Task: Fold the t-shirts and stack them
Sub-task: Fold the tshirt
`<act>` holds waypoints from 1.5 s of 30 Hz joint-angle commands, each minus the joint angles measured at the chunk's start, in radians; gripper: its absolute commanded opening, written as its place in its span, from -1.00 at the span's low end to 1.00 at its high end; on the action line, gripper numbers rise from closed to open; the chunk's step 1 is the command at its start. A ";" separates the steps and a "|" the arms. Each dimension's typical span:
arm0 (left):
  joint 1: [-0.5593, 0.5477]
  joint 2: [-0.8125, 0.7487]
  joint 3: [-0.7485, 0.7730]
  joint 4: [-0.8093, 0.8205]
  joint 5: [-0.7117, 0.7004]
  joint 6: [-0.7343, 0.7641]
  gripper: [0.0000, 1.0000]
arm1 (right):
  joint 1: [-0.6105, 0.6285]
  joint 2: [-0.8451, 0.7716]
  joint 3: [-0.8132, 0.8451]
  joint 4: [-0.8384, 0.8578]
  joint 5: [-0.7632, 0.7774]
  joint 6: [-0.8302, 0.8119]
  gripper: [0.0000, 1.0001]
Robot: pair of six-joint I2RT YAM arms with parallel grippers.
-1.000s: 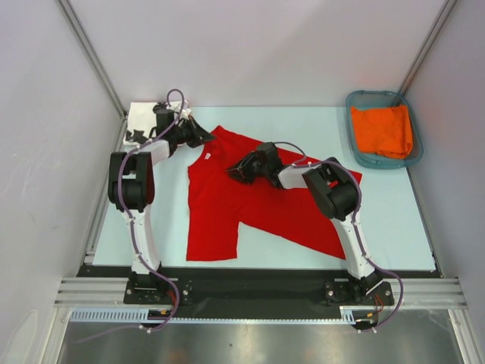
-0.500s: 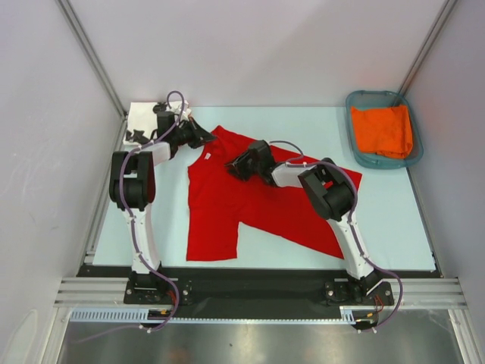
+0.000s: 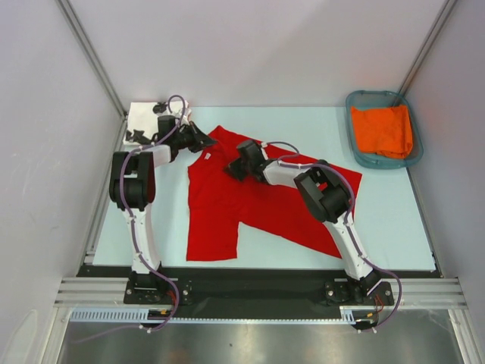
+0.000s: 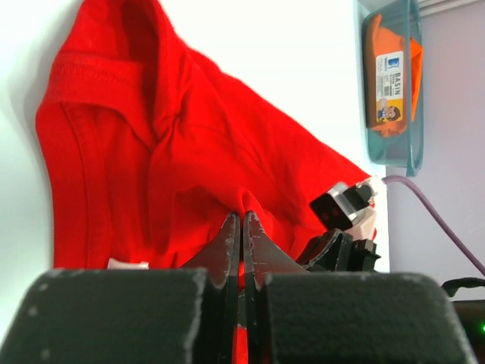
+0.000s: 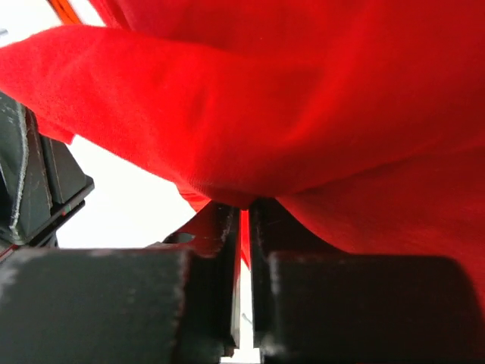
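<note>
Left fingers (image 4: 230, 236) are being pressed shut on the red t-shirt (image 3: 227, 205) at its far left edge, right fingers (image 5: 224, 227) on a fold just beside. That shirt is being borne mid-counter, the pale blue counter (image 3: 379, 220) being enclosed by plain grey walls (image 3: 265, 53), with a teal basket (image 3: 362, 155) far right.

Pale blue worktop (image 3: 394, 220) lying flat inside booth. Plain white walls (image 3: 258, 45) closing in on three sides, joining at grey corner posts (image 3: 92, 57). Aluminium rail (image 3: 424, 290) running along near edge. Brushed metal sheet (image 3: 258, 341) gleaming below. Even light casting faint shadows.
</note>
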 commanded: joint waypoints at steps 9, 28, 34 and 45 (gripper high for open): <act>0.004 -0.163 -0.020 -0.239 -0.022 0.130 -0.99 | -0.102 -0.127 0.030 -0.180 -0.326 -0.412 -1.00; 0.073 -0.438 -0.219 -0.466 -0.091 0.215 -1.00 | -0.166 -0.088 0.145 -0.406 -0.848 -0.700 -1.00; 0.076 -0.461 -0.262 -0.499 -0.054 0.225 -0.99 | -0.162 -0.135 0.068 -0.479 -0.847 -0.749 -1.00; 0.074 -0.533 -0.405 -0.465 -0.082 0.236 -0.99 | -0.182 -0.139 -0.004 -0.453 -0.850 -0.762 -1.00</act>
